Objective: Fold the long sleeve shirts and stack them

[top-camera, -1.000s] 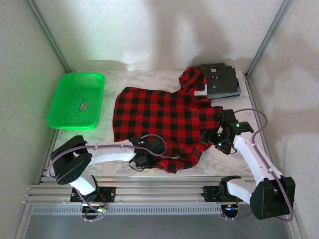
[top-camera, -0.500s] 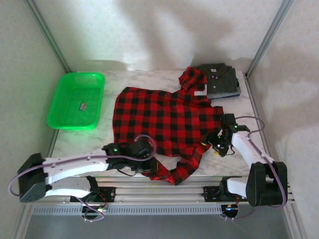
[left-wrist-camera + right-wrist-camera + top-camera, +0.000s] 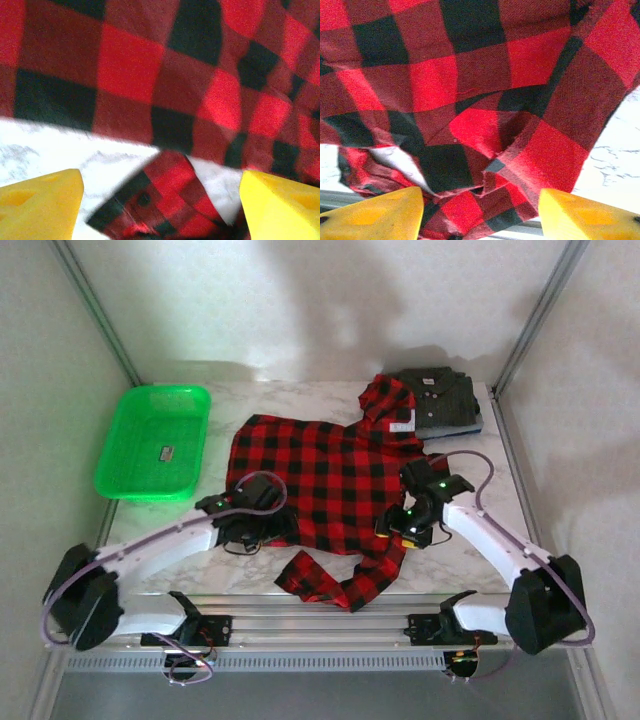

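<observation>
The red-and-black plaid shirt (image 3: pixel 320 470) lies spread over the middle of the marble table, collar and white label at the back right. One sleeve (image 3: pixel 335 585) lies crumpled near the front edge. My left gripper (image 3: pixel 260 532) hovers at the shirt's lower left hem, open, its yellow fingers (image 3: pixel 40 200) wide apart above a plaid cuff (image 3: pixel 165 200) on the white table. My right gripper (image 3: pixel 397 530) hangs over the shirt's right side, open, with rumpled plaid cloth (image 3: pixel 485 140) below and between its fingers (image 3: pixel 580 215). A folded dark grey shirt (image 3: pixel 440 395) rests on a blue garment at the back right.
A green plastic basket (image 3: pixel 155 440) with a small object in it sits at the back left. Bare marble (image 3: pixel 150 525) shows near the left arm. Metal frame posts stand at the back corners, and an aluminium rail (image 3: pixel 320 625) runs along the near edge.
My left gripper opened, let go of the sleeve and moved back and left to the hem. My right gripper swung left over the shirt's right side, its jaws narrowing somewhat.
</observation>
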You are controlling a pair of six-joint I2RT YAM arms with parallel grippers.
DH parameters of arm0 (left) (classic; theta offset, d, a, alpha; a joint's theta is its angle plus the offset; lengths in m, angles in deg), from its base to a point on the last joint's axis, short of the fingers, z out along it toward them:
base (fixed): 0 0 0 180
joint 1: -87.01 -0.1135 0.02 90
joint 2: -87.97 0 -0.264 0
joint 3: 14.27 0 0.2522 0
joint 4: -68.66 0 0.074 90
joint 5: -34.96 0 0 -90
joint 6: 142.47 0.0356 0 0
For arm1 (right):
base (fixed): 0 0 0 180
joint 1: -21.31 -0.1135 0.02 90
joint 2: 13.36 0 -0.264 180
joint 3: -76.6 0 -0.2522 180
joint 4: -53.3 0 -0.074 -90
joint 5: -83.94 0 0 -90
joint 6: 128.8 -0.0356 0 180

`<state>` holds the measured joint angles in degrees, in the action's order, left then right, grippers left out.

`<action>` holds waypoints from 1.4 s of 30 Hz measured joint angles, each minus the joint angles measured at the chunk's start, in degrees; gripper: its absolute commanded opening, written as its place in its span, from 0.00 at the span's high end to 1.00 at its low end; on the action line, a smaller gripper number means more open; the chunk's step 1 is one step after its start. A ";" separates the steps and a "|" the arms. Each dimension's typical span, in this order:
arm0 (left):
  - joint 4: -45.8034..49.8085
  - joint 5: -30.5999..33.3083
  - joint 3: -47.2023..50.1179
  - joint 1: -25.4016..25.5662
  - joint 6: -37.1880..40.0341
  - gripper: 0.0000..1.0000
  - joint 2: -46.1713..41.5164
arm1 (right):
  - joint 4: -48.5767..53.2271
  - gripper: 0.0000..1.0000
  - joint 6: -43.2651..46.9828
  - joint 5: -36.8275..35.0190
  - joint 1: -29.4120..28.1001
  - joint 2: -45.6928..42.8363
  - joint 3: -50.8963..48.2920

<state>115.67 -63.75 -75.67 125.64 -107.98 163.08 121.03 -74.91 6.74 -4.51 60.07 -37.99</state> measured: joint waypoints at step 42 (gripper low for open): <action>-13.70 -4.46 2.40 -23.26 13.11 0.12 10.56 | -0.17 1.00 -20.04 -12.39 12.72 -18.69 -20.39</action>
<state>101.97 -68.21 -73.27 102.38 -94.87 173.64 120.86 -94.96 -5.66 8.21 41.38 -58.38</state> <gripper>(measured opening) 0.879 0.039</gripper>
